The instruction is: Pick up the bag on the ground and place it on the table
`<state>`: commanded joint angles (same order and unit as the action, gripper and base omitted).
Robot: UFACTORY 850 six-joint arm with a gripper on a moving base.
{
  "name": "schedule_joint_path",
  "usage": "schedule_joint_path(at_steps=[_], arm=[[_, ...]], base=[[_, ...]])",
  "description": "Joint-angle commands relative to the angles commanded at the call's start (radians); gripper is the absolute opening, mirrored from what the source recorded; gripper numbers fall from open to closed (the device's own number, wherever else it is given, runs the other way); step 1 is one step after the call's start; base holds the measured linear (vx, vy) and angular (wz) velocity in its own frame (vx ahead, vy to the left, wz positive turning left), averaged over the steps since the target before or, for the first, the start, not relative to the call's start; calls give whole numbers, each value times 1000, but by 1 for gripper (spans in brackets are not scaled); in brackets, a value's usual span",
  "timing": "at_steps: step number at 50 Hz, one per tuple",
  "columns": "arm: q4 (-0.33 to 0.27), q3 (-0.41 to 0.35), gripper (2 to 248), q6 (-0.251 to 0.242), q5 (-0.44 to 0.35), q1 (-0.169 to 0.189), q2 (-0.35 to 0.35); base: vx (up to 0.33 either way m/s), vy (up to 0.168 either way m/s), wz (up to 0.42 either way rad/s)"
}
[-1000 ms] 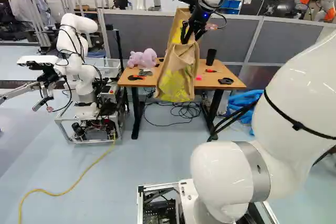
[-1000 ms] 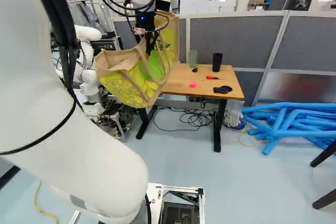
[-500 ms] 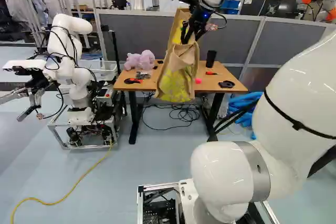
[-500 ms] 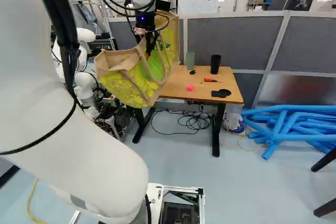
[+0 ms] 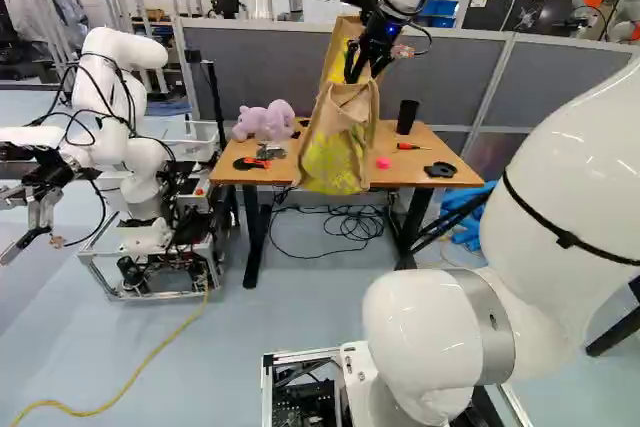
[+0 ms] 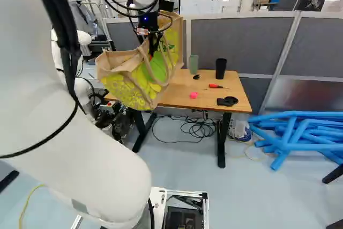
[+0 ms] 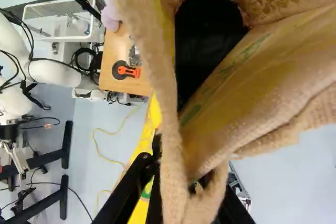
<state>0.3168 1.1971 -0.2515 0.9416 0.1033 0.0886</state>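
High up, my gripper point(image 5: 362, 59) holds the tan and yellow bag point(image 5: 338, 152) by its handle or upper edge; the bag hangs in the air, in front of the wooden table point(image 5: 430, 162) as the left base view shows it. In the right base view the bag point(image 6: 128, 81) overlaps the table's left part. The wrist view shows the gripper point(image 7: 184, 198) shut on the bag's cloth, with the bag's opening point(image 7: 202, 35) ahead of the fingers. Folds of cloth hide part of the fingertips.
On the table lie a purple plush toy point(image 5: 266, 121), a black cup point(image 6: 221, 68), a green cup point(image 6: 193, 64), a screwdriver point(image 6: 216, 86) and a black item point(image 6: 228, 101). Another robot point(image 5: 120, 117) stands left of it. Blue tubes point(image 6: 295, 132) lie at the right; cables lie under the table.
The base has moved, bringing the table somewhat nearer and shifting the scene in both base views. My arm and the held bag keep their pose over the base.
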Motion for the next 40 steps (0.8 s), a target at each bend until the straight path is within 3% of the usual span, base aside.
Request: schedule_joint_path(at_steps=[40], arm=[[0,0,21,0,0,0,0]], base=[[144,-1,-14]])
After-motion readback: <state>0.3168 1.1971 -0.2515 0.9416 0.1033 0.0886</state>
